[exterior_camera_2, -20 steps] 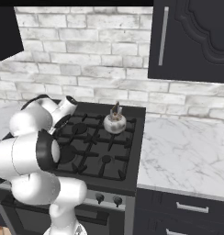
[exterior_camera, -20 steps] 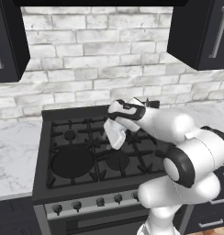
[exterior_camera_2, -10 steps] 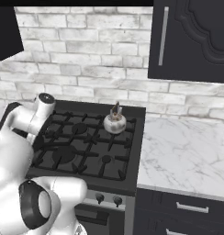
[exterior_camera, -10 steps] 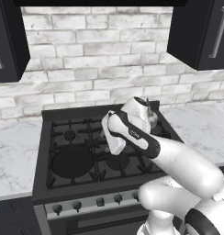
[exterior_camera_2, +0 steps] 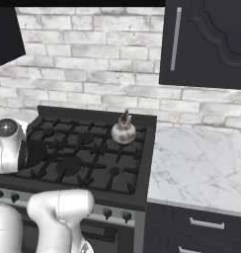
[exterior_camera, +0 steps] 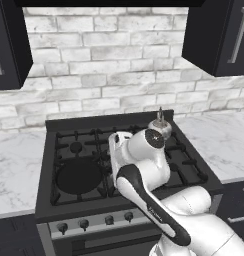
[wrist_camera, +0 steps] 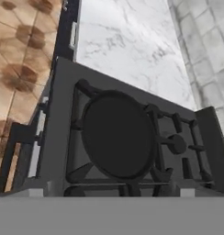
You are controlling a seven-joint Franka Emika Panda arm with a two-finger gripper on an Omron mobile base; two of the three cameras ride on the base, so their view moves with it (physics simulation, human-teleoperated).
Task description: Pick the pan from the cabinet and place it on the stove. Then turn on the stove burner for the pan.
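The black pan (exterior_camera: 79,175) lies flat on the front-left burner of the stove (exterior_camera: 186,172), apart from my gripper. In the hand view the pan (wrist_camera: 116,133) is a dark disc on the grate, just beyond my gripper (wrist_camera: 123,190). The gripper's dark tips stand wide apart and open, with nothing between them. The white hand (exterior_camera: 116,147) hovers over the middle of the stove, right of the pan. My arm hides most of the pan (exterior_camera_2: 37,149) in the right base view. The black cabinet (exterior_camera_2: 206,42), with a silver bar handle, hangs shut at the upper right.
A small silver kettle (exterior_camera: 160,127) stands on the back-right burner, also seen from the right (exterior_camera_2: 124,131). Knobs (exterior_camera: 95,222) line the stove front. White marble counters (exterior_camera_2: 196,163) flank the stove. More black wall cabinets (exterior_camera: 9,47) hang at both sides.
My arm has swung round, with the elbow coming forward and low and the hand turning over the stove's middle. The pan and kettle have stayed in place.
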